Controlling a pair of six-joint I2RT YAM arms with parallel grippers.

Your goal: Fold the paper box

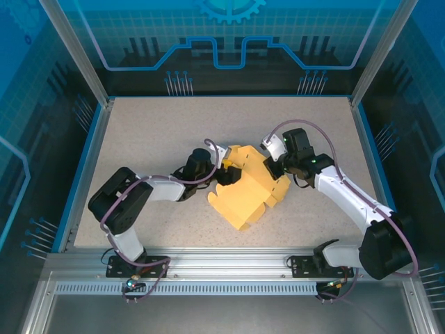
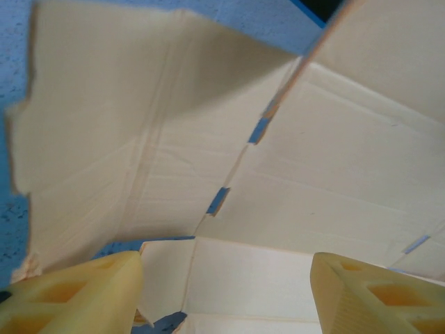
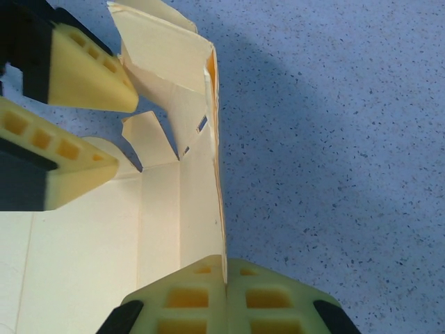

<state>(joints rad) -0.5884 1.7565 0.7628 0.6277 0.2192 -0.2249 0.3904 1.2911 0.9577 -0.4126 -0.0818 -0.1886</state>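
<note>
Lying at the centre of the top view you have the paper box (image 1: 249, 195): pale yellow card, partly folded, with its flaps spread on the speckled tabletop (image 1: 153, 132) and one corner pointing toward the bottom edge of the frame. Left arm (image 1: 156, 189): reaches in from the lower left, and its left jaws sit at the box's upper-left edge. They are released and stand well apart. In the left wrist view creased card panels rise ahead of them and one flap lies between the tips; you cannot tell whether either tip touches that flap. Right arm (image 1: 345, 198): comes in from the lower right, and its right jaws sit at the box's upper-right side. They are clenched on a thin upright wall of the box, the card edge pinched between them at the bottom centre of the right wrist view. In that view the left jaws show at the upper left, just beside a raised, bent flap.
</note>
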